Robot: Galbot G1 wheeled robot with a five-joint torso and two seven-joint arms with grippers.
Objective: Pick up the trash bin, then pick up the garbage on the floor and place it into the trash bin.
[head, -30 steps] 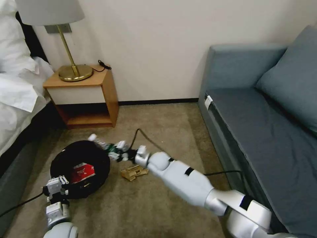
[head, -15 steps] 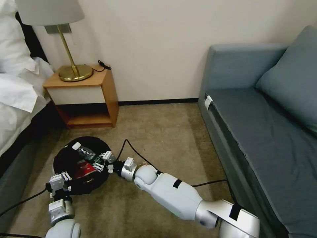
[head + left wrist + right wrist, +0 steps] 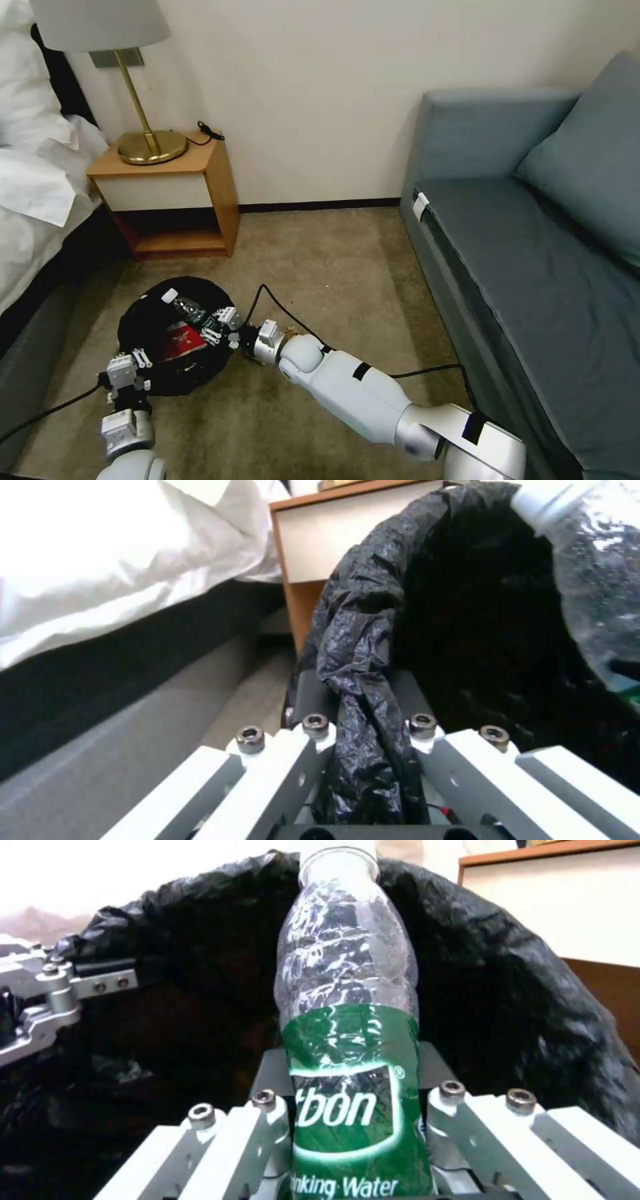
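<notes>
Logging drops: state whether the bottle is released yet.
Not released: right gripper grips the bottle over the trash bin.

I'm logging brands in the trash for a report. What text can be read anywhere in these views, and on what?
"tbon": green label of the clear bottle, first letters hidden; held by the right tool over the trash bin.
"nking Water": same label, lower edge, start cut off.
Red snack bag in the bin: print too small to read.
Left tool, on the bin's bag rim: no text.
</notes>
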